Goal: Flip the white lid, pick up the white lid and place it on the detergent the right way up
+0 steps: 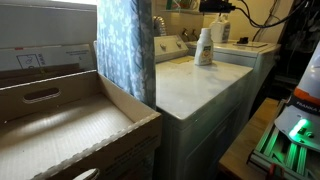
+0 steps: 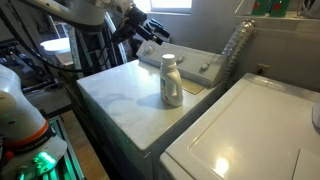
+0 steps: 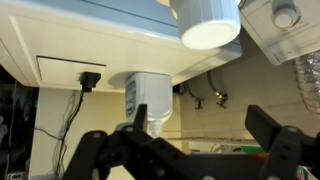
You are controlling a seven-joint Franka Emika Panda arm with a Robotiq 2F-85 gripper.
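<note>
The white lid (image 2: 168, 60) is sitting on the detergent (image 2: 172, 88), so little seems left. The gripper (image 2: 156, 32) is hanging spread and empty, above and beyond the detergent.

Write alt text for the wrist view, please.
Open dark fingers span the bottom edge, holding nothing. The scene reads upside down: a white lid juts from the top edge beside a washer panel with a knob, and a white jug and a black corded device lie beyond.
</note>
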